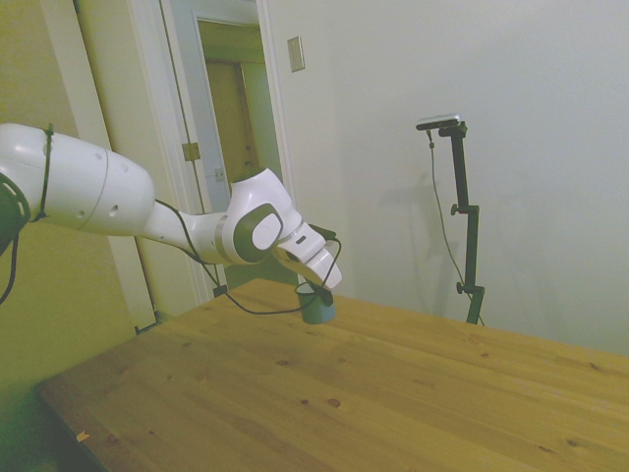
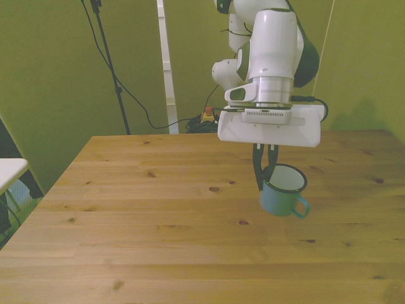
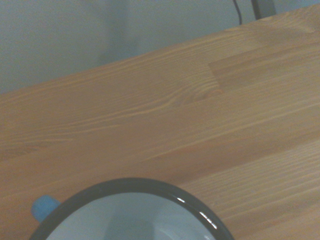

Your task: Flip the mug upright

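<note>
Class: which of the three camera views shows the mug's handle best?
The front view. There the handle juts clear from the teal mug, toward the front view's right. In the side view the mug is small and no handle can be told. The wrist view shows only the dark rim and a blue nub, possibly the handle.

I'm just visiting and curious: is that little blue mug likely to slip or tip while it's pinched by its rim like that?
Probably somewhat. The mug hangs tilted from the gripper, so it could swing. Its dark rim and glossy white inside suggest enamel: stiff, likely light, possibly slick. The side handle may weight it unevenly.
</note>
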You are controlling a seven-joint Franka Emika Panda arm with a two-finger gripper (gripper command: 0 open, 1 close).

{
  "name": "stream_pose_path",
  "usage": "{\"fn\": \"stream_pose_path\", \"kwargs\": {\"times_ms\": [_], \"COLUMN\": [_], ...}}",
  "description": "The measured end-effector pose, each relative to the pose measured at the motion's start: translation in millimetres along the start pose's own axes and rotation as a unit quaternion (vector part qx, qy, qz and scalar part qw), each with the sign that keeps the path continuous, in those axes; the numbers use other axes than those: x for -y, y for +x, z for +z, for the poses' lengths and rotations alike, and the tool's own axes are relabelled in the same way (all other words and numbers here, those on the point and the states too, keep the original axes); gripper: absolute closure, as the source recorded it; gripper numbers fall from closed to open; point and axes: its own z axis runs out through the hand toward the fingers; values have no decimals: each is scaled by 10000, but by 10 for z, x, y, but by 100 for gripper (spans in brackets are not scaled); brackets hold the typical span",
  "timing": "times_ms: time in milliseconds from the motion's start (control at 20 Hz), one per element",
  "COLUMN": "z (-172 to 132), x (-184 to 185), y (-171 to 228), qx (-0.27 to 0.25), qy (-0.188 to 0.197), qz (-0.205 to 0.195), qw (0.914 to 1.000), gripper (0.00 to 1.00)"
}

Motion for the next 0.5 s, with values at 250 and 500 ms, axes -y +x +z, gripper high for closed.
{"fn": "stream_pose_path", "kwargs": {"times_ms": [250,500], "z": [300,512], "x": [-8,-70], "y": [-154,-243], "qx": [115,188], "qy": [70,29], "qz": [115,123], "qw": [9998,9997], "gripper": [100,100]}}
